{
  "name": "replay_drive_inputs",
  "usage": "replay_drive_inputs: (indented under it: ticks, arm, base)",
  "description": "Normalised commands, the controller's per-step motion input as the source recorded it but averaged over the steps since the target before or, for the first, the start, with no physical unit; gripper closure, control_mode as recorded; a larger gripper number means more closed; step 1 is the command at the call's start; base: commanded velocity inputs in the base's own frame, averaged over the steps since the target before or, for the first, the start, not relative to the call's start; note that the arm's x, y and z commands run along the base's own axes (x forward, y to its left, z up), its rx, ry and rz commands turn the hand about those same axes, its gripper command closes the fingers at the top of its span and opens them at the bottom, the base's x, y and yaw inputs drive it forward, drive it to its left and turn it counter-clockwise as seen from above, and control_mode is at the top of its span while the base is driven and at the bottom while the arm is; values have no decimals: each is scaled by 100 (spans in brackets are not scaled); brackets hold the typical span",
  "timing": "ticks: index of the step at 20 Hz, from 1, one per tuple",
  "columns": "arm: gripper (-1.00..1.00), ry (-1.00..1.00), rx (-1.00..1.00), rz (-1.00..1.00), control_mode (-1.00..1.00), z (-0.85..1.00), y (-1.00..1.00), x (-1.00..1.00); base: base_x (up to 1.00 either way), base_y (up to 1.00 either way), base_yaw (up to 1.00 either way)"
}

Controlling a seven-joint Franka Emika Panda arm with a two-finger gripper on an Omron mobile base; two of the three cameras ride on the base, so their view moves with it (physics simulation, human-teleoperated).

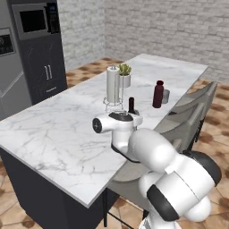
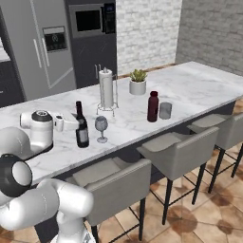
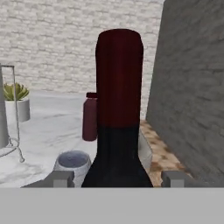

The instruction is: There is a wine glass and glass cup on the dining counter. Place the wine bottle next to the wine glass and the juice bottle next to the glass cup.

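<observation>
Your claw [image 3: 114, 178] sits low around the wine bottle [image 3: 119, 113], one dark fingertip showing on each side of the bottle's shoulder in the hand view. The tips look set apart from the glass by a thin margin on both sides, so you cannot tell from these pictures whether the claw is pinching the bottle or only bracketing it.

The bottle stands upright on the dining tabletop [image 2: 199, 90], its long axis vertical, dead centre between the fingers and straight ahead of the hand. In the right base view the wine bottle [image 2: 82, 127] is just beside the wine glass [image 2: 101, 126], which stands on the side away from the hand, towards the stools and the juice bottle.

That pairing looks settled, so the coming move, as a judgement, is a retreat straight back along the hand's own line, away from the bottle, with no sideways drift that would tip it into the glass.

Farther along the tabletop, the juice bottle [image 2: 153, 106] stands just beside the glass cup [image 2: 165, 110].
</observation>
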Motion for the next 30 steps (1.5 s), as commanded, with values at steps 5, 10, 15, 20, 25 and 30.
replay_drive_inputs:
  ticks: [5, 10, 15, 20, 25, 30]
  arm:
    - [100, 0, 11, 16, -100, -14, -9, 21]
    - [100, 0, 8, 17, -100, -14, -6, 16]
    - [100, -2, 2, 17, -100, -11, -4, 14]
    - [100, 0, 0, 13, -100, -10, 0, 12]
    - [100, 0, 0, 8, -100, -6, 2, 11]
    - [100, 0, 0, 3, -100, -5, 1, 3]
  base:
    - [0, 0, 0]
    - [0, 0, 0]
    - [0, 0, 0]
    - [0, 0, 0]
    - [0, 0, 0]
    - [0, 0, 0]
